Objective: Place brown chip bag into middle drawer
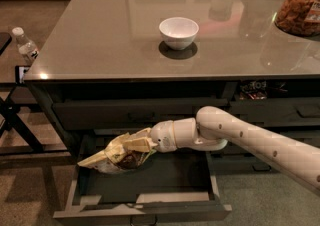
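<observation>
I have the gripper (136, 144) down at the left part of the open middle drawer (165, 176), reached in from the right on the white arm (250, 137), and its pale fingers are clamped around the brown chip bag (116, 158). The bag lies nearly flat, its dark part bunched under the fingers and its pale end pointing left toward the drawer's left wall. I cannot tell whether its underside touches the drawer floor. I judge the bag light and soft. It's crinkly film with air and loose chips inside, so it will sag and shift rather than hold a shape, and a hard squeeze would crush what is in it. The film also looks slippery, so the best hold is across the gathered body, where I have it now, not on a thin sealed edge. The top drawer (140, 114) sits closed just above the gripper, and the white bowl (178, 32) and snack jar (299, 6) stand on the countertop (100, 30), well apart from the work.
</observation>
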You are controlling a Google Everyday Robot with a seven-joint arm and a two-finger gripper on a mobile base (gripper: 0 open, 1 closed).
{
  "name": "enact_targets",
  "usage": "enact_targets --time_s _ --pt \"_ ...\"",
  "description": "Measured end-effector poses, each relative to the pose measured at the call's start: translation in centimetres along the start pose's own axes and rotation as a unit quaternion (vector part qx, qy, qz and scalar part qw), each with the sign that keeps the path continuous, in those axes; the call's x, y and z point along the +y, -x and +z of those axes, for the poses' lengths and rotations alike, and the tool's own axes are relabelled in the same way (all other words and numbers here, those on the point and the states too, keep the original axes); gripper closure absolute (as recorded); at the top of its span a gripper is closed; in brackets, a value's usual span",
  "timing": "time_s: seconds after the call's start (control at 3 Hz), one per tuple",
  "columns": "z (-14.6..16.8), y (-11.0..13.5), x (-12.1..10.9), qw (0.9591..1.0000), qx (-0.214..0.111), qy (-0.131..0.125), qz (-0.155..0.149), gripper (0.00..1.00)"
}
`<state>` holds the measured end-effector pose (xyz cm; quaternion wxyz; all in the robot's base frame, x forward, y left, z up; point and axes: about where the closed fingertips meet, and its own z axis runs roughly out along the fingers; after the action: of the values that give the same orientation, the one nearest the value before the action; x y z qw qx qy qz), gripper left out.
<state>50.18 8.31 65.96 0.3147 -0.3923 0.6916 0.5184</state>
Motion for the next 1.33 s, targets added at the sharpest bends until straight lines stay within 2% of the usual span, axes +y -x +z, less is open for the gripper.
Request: enact_targets --time_s 0.33,0.67,1.0,1.33 --pt "0.2 0.4 -0.7 0.9991 -0.026 0.029 -0.019 1.00" --pt "0.2 0.4 -0.7 0.9990 -0.026 0.030 -0.020 1.00" --pt "0.2 -0.2 -0.7 0.9996 -0.019 0.011 -0.015 1.00" --pt "0.2 -1.8 -1.5 0.9994 -0.030 -0.013 -0.004 1.00"
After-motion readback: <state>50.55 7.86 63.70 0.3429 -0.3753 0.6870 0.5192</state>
